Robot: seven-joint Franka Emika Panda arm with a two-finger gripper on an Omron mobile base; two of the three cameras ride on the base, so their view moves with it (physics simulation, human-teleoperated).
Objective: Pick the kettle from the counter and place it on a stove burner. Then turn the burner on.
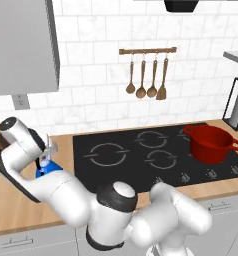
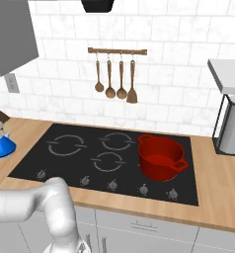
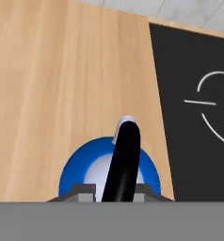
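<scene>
The small blue kettle (image 3: 76,172) with its silver lid stands on the wood-grain counter (image 3: 62,70), just left of the black cooktop's edge. Its black arched handle (image 3: 125,160) runs up between my fingertips, which sit close against both sides of it; the gripper (image 3: 115,190) looks shut on the handle from straight above. From the left base the kettle (image 1: 42,170) peeks out blue behind my bent arm, under the gripper (image 1: 47,156). From the right base the kettle (image 2: 2,147) sits at the far left. The largest burner (image 1: 107,155) (image 2: 66,145) lies nearest it and is bare.
A red two-handled pot (image 1: 211,143) (image 2: 160,157) covers the cooktop's right side. Two smaller rings (image 1: 152,138) (image 1: 161,160) lie in the middle. Knobs (image 2: 112,185) line the cooktop's front edge. Wooden utensils (image 1: 147,75) hang on the wall; a dark-framed stand (image 2: 232,128) occupies the right counter.
</scene>
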